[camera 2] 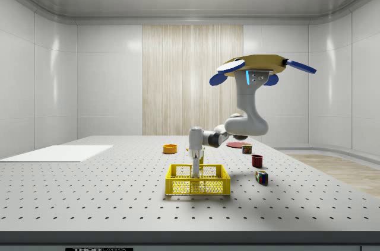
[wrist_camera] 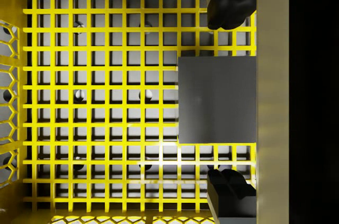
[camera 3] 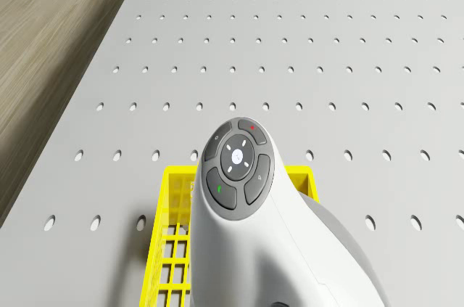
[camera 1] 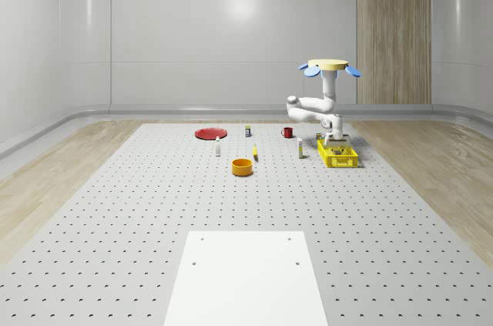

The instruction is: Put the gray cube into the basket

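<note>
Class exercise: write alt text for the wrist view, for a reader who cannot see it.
A gray cube sits between the tool's two dark fingertips, just above the yellow grid floor of the basket. Honeycomb-mesh walls edge the basket, and the perforated table shows through the grid.

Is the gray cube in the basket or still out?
In. The wrist view shows the gray cube over the basket floor grid, between the gripper fingertips; whether it rests there, cannot tell.

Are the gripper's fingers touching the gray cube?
Apart. In the wrist view each of the fingers stands off the gray cube, with yellow basket grid showing between.
</note>
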Controlling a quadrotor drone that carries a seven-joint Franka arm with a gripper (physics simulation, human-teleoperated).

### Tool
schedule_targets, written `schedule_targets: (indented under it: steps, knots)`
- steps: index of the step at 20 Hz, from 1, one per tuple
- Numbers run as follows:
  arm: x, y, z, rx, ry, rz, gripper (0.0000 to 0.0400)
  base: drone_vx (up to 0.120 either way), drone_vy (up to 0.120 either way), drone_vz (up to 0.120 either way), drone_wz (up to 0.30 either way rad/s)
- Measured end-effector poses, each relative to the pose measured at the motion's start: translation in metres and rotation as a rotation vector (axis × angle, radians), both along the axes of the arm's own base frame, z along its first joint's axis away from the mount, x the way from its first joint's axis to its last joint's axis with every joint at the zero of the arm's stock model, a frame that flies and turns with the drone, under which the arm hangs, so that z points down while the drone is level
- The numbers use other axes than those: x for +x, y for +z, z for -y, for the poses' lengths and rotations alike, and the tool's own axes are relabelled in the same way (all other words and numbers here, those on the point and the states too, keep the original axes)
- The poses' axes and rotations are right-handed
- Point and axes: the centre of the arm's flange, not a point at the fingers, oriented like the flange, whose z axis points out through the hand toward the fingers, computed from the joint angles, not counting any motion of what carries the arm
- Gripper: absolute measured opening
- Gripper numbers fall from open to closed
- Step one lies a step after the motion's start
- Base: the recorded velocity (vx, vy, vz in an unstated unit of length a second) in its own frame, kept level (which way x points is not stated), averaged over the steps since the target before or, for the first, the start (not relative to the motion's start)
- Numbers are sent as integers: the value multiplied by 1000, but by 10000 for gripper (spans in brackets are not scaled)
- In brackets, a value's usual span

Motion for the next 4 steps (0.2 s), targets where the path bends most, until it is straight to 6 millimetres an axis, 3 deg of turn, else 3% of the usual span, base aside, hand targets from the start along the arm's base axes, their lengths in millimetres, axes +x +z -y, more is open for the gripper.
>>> schedule_targets:
  steps: [4]
  knots:
    - [0,-9,0,0,0,0,396,0,0,0,0]
